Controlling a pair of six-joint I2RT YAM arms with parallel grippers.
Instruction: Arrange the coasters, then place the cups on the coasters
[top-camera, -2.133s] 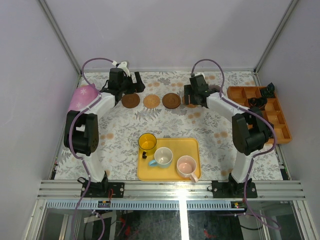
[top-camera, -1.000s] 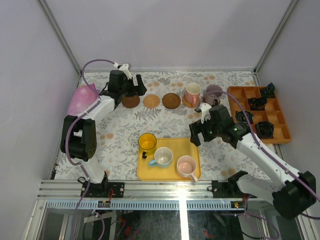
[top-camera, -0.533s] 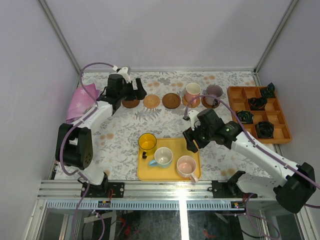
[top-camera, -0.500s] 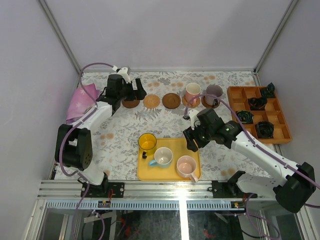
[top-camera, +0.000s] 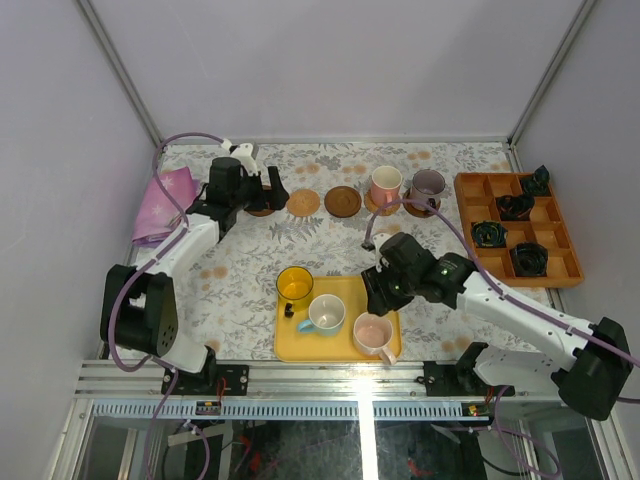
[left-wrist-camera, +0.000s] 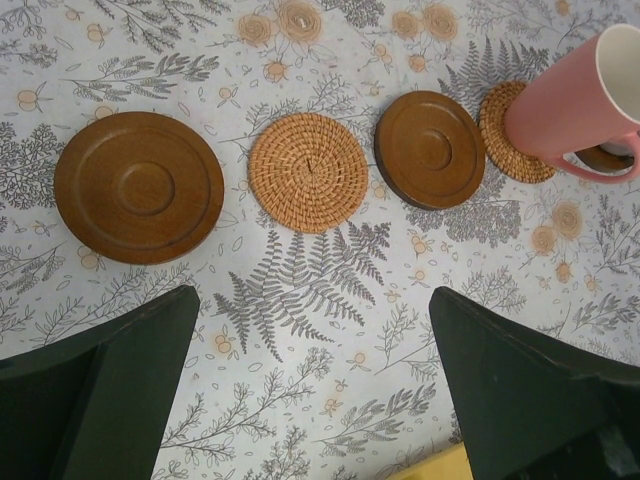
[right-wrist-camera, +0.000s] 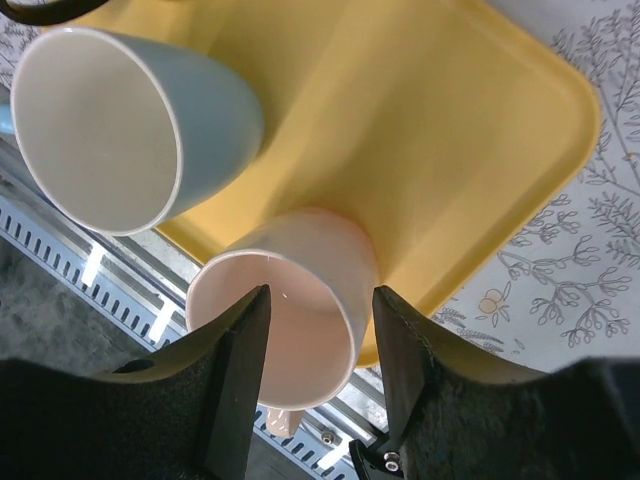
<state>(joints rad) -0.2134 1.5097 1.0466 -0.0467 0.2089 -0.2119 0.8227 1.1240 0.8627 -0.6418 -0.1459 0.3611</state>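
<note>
— Entry: pink cup (right-wrist-camera: 285, 290). Handling?
— Probably rigid, light, glazed and slick; breakable if dropped. Best pinched by the wall at the rim.
— Location?
— On yellow tray (right-wrist-camera: 480, 120), directly beneath right gripper (right-wrist-camera: 320, 295); light blue cup (right-wrist-camera: 200, 110) just beside.
— Claw?
— Pointed steeply down. Jaws part-way apart astride the cup wall, one finger over the mouth, one outside; sliver of gap, no pinch seen.
</note>
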